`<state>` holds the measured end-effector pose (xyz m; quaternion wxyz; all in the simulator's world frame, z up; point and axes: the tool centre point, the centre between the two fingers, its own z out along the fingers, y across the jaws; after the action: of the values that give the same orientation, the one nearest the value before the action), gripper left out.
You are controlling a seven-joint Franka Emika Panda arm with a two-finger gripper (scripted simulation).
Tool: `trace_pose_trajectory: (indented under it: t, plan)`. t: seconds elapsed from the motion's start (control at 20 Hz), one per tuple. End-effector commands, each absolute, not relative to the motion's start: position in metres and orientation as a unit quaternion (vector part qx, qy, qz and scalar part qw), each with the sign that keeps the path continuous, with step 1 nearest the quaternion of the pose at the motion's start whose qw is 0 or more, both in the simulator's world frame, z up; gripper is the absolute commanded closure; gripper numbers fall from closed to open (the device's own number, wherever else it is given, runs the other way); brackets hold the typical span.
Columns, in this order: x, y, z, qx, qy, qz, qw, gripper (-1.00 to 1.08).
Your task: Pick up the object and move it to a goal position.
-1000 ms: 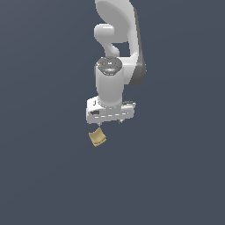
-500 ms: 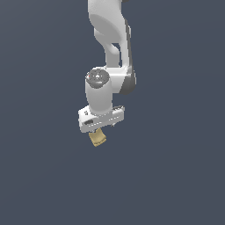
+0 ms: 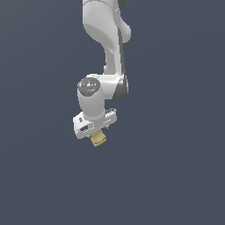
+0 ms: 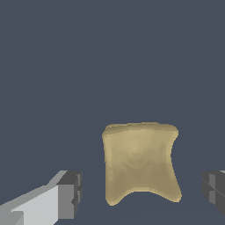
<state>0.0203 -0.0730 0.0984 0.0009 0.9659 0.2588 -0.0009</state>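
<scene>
No real room, but a bare simulator scene: a flat, uniform slate-grey backdrop (image 3: 176, 176) fills both views, without walls, furniture or texture, and the smooth white arm (image 3: 105, 39) has the look of rendered plastic.

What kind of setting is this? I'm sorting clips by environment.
Most likely a bare simulated test scene: a flat, featureless grey-blue backdrop, a smooth white robot arm with its gripper, and one small tan-yellow blocky object between open fingers.

Backdrop (image 3: 39, 176): flat, uniform dark slate-blue filling both views edge to edge. No seam between floor and wall visible. Even, shadowless light throughout.
</scene>
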Motion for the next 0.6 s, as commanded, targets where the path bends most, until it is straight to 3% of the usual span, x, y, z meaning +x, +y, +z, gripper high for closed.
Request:
trace_pose_trajectory:
  t: [0.0,0.55]
  plan:
    - [0.0209,-0.077,0.0943,0.962,0.271,0.0,0.001,-0.92]
    - [0.0209,-0.0816,0.0864,0.959,0.282,0.0,0.0,-0.92]
